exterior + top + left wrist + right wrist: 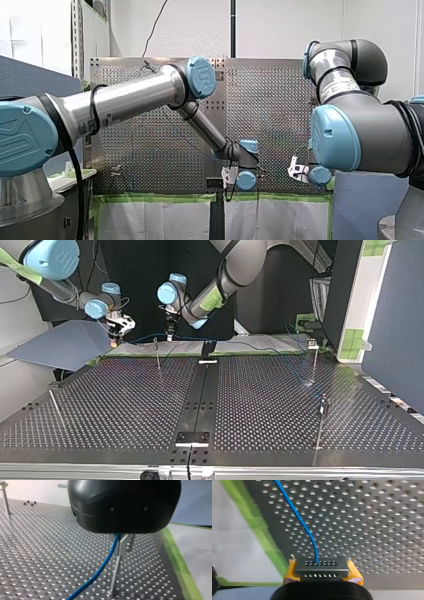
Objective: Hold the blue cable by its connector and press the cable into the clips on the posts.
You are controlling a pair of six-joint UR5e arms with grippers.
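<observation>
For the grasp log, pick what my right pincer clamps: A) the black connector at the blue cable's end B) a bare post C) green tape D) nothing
A: in the right wrist view the right pincer squeezes the black connector between yellow pads, the blue cable running out of it.

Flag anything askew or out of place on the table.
One post near the top view's left edge leans, while the other posts stand nearly upright; camera angle may exaggerate it. The blue cable and connector look intact.
</observation>
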